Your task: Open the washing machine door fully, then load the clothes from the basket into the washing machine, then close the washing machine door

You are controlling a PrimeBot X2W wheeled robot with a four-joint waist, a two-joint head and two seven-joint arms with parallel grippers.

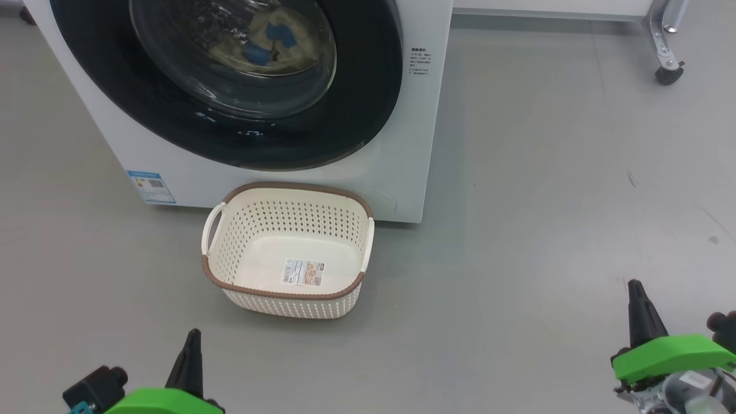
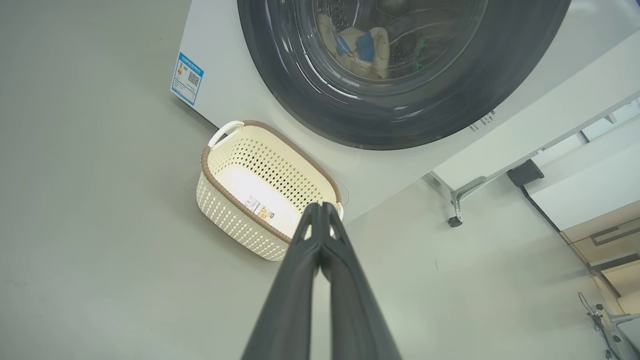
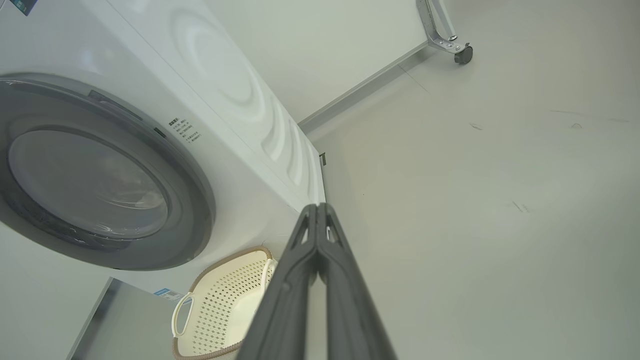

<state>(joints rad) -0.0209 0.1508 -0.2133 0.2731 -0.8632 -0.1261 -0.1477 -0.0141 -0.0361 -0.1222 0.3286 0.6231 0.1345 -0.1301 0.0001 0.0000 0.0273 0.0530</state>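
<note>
Distance is what the coming move turns on, as I judge it, so I read the scene from my left across. Low at my left, my left pincer [image 1: 191, 345] hangs above the floor [image 1: 86, 276], its two dark fingers pressed together on nothing, tips aimed forward. Ahead of it and a little to its right stands the basket [image 1: 282, 294], empty, its long axis running across me and its back rim just beside the foot of the washing machine [image 1: 402, 172]. Above the basket the washing machine door [image 1: 356, 121] lies flush in the white front, and through its glass bowl the clothes [image 1: 270, 40] lie heaped in the drum, cream with blue patches. Well off to the right, my right pincer [image 1: 637, 305] is likewise pinched shut and empty, pointing past the machine's right-hand corner at bare floor. So the door lies forward and to the left of the right pincer but nearly straight ahead of the left one, and the left arm is the nearer to both door and basket. With the basket emptied, the load inside and the door seemingly shut, I reckon the task is as good as finished; whether the latch has caught I cannot tell, and if a press on the rim were wanted, the left arm has the shorter, straighter reach.
</note>
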